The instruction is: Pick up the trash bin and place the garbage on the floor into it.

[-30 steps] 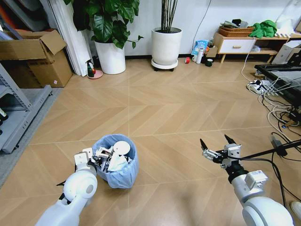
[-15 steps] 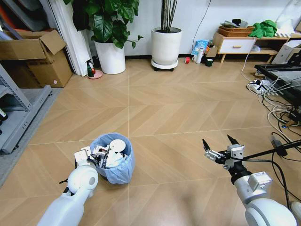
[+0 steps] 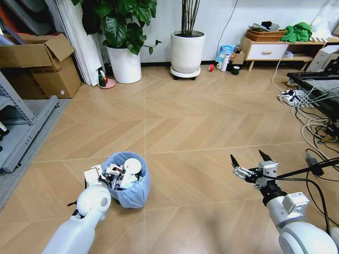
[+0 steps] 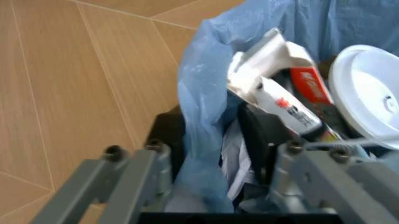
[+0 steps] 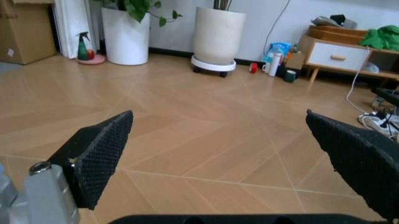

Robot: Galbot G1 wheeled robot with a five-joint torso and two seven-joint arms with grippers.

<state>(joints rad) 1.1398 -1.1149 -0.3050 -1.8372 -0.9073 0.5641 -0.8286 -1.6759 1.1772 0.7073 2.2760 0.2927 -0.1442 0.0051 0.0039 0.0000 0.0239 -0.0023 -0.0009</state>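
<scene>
Bare tan herringbone-tiled floor [image 3: 175,121] lies open mid-frame; the small round blue-bagged trash bin [image 3: 127,186] stands lower left, a tangle of black and white cables [image 3: 312,127] crowds the right edge.

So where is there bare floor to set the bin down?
Bare floor spans from the trash bin, with the left gripper opening at its rim, to the open right gripper, and on toward the planters. The cables crowd the right edge.

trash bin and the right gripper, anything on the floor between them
Nothing: in the head view, only bare floor lies between the trash bin and the open right gripper.
</scene>
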